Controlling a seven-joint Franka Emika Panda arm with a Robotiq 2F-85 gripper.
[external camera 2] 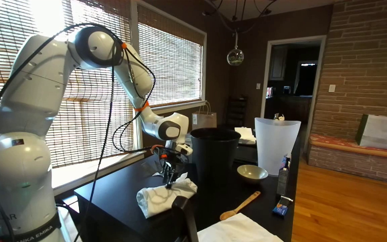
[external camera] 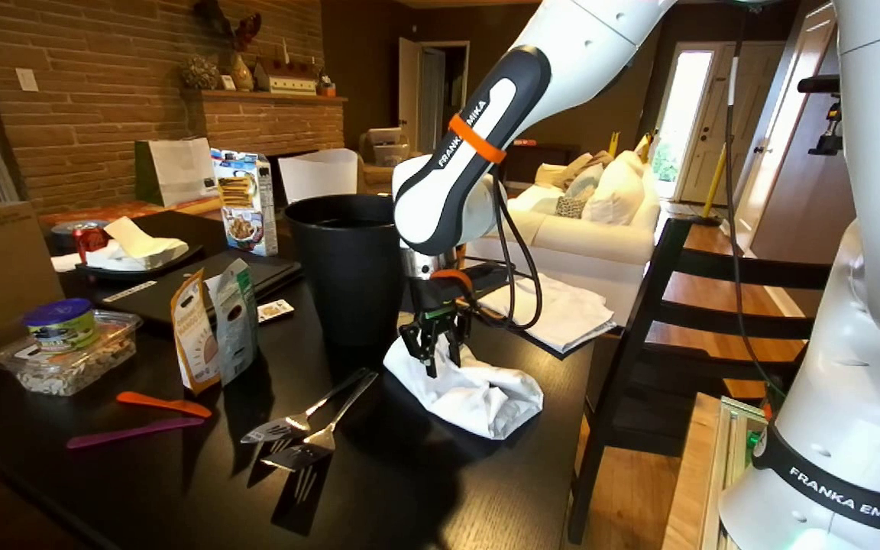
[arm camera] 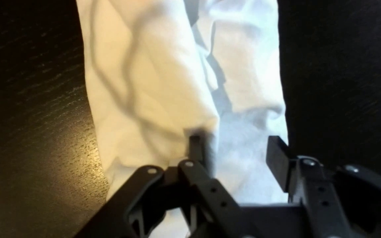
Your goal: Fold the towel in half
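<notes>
The white towel [external camera: 478, 401] lies crumpled and doubled over on the dark table, in front of the black bin. My gripper [external camera: 444, 362] points down into it from above. From the opposite side, in an exterior view, the towel [external camera 2: 161, 201] is a loose bundle with the gripper [external camera 2: 169, 183] at its far part. In the wrist view the jaws stand apart, with the towel [arm camera: 157, 82] beneath the gripper [arm camera: 236, 148]. One fingertip [arm camera: 195, 147] is against or just over a raised fold; contact is unclear. The opposite pad [arm camera: 276, 165] hangs near the towel's right edge. Nothing is clamped between them.
A black bin [external camera: 348, 267] stands close behind the gripper. Metal spatulas [external camera: 310, 435] lie beside the towel, and two pouches [external camera: 234, 321] stand farther off. A folded white cloth [external camera 2: 239, 230], wooden spoon [external camera 2: 240, 206] and bowl [external camera 2: 252, 173] occupy another side. A chair [external camera 2: 184, 215] stands at the edge.
</notes>
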